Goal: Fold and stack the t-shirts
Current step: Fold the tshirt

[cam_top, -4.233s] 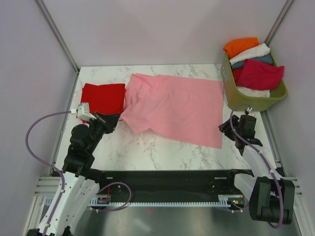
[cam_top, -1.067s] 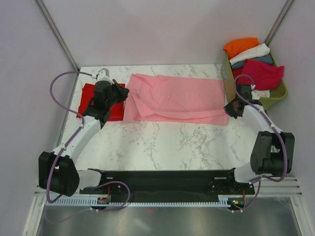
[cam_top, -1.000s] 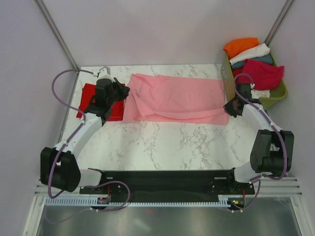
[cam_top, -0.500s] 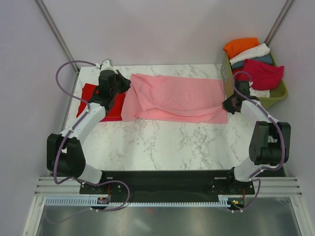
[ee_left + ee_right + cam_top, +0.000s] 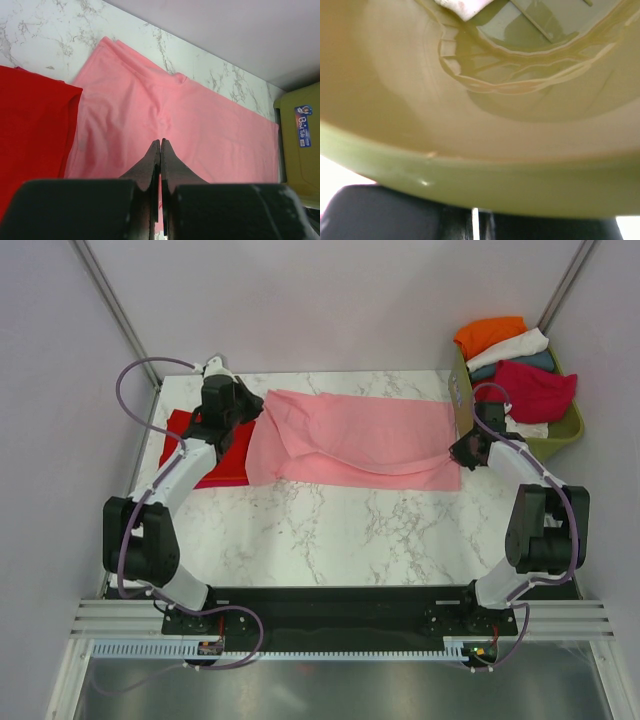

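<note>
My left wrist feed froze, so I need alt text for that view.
The left gripper, shut, points at a pale pink t-shirt spread on the marble table. A red t-shirt lies beside it at picture left; an olive basket edges in at right.

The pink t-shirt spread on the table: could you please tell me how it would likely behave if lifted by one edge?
The pink t-shirt is probably floppy: its near edge sags between the two grippers holding it up, so it should sag when lifted. It looks thin, so likely light. On the smooth marble table it may slide if pushed.
</note>
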You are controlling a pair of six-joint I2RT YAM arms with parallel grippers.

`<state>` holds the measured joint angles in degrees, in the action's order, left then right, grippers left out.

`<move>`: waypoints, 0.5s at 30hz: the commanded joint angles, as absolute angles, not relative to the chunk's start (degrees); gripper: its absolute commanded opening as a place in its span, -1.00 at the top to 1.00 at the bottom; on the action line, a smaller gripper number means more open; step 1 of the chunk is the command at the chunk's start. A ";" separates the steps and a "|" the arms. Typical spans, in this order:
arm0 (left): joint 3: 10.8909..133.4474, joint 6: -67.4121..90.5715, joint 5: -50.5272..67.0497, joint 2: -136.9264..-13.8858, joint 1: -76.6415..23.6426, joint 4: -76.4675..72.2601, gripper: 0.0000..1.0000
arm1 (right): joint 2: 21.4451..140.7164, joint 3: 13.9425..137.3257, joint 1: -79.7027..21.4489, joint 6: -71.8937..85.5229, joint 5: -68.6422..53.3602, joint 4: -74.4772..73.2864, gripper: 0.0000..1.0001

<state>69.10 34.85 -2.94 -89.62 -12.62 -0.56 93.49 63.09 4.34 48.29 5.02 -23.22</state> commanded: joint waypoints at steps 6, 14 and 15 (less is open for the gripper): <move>74.88 33.66 -2.38 -92.46 -11.51 -2.72 0.95 | 94.39 66.18 5.01 47.64 5.72 -17.93 1.00; 78.65 32.96 5.01 -97.11 -11.34 -0.27 0.00 | 90.37 62.85 4.92 45.36 7.38 -14.51 0.34; 78.84 32.96 5.44 -97.12 -11.25 -0.26 -0.04 | 89.48 61.88 4.92 44.66 7.82 -13.89 0.33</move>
<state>75.40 34.48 1.87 -96.57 -11.57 0.03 93.30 62.78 4.16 46.74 4.40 -20.97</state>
